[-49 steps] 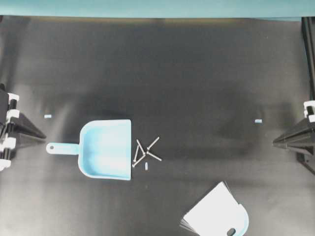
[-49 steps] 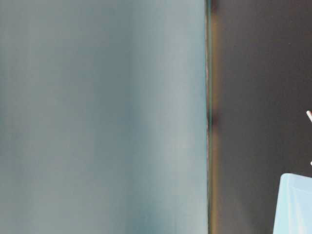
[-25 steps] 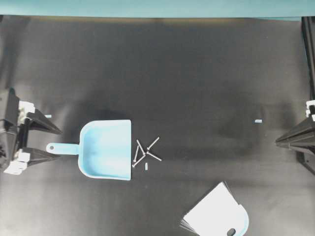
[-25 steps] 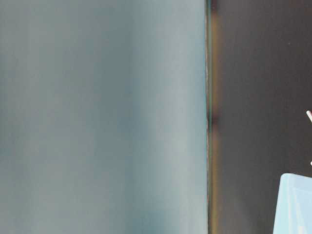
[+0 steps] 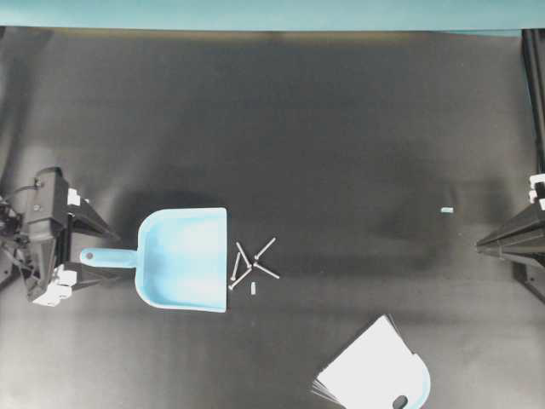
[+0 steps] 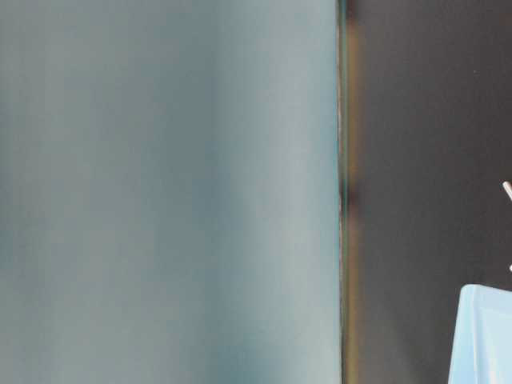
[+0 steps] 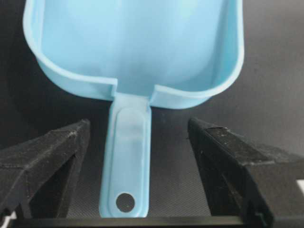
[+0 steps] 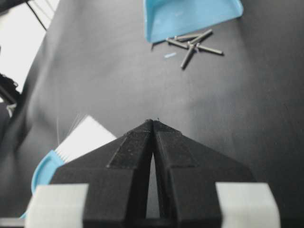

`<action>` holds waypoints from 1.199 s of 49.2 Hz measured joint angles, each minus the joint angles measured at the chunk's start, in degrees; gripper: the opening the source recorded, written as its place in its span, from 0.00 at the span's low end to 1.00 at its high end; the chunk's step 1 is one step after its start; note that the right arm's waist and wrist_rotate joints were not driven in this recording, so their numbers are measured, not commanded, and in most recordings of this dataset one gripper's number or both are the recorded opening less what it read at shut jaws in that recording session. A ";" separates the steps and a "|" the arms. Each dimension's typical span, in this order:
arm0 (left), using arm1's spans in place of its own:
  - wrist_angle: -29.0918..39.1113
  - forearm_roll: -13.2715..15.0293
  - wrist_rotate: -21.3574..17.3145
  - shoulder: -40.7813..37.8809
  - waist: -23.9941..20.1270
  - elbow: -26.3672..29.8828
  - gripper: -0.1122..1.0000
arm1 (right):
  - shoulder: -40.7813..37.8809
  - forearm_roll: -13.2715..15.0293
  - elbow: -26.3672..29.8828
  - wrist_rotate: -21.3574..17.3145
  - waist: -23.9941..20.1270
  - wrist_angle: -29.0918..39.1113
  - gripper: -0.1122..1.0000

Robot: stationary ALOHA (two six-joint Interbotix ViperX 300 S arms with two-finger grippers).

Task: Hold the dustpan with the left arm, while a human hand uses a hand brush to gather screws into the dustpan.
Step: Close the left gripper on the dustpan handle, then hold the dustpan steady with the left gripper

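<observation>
The light blue dustpan point(image 5: 183, 260) lies flat on the black table, handle to the left and straight front edge to the right. It also shows in the left wrist view point(image 7: 137, 42) and the right wrist view point(image 8: 190, 16). My left gripper point(image 5: 115, 254) is open, with one finger on each side of the handle point(image 7: 126, 161), not touching it. Several silver screws point(image 5: 251, 262) lie just off the front edge. The hand brush point(image 5: 375, 371) lies at the front right. My right gripper point(image 5: 477, 245) is shut and empty at the right edge. No human hand is in view.
A tiny white stub point(image 5: 254, 287) lies beside the screws. A small light blue piece point(image 5: 447, 209) lies near the right gripper. A teal wall point(image 5: 272, 13) runs along the table's far edge. A black frame post point(image 5: 532, 85) stands at the far right.
My left gripper has opened and moved right, so its fingers now flank the dustpan handle. The dustpan, screws, brush and right arm have not moved.
</observation>
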State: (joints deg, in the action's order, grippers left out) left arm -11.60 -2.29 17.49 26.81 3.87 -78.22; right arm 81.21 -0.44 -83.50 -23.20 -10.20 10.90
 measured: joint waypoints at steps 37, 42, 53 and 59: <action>1.67 0.00 0.09 -9.32 -0.26 4.13 0.80 | 0.00 0.00 0.00 0.00 0.00 0.00 0.10; 0.62 0.00 0.09 -8.88 -0.26 3.78 0.76 | 0.00 0.00 0.00 0.00 0.00 0.00 0.10; 0.44 0.00 0.00 -8.79 -0.18 3.69 0.38 | 0.00 0.09 0.00 0.00 0.00 0.00 0.10; 0.44 0.00 0.09 -8.79 -0.18 3.69 0.39 | 0.00 0.09 0.09 0.00 0.00 0.00 0.10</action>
State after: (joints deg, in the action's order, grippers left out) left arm -11.16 -2.29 17.58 18.02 3.69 -74.53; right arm 81.21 -0.35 -83.41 -23.20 -10.20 10.90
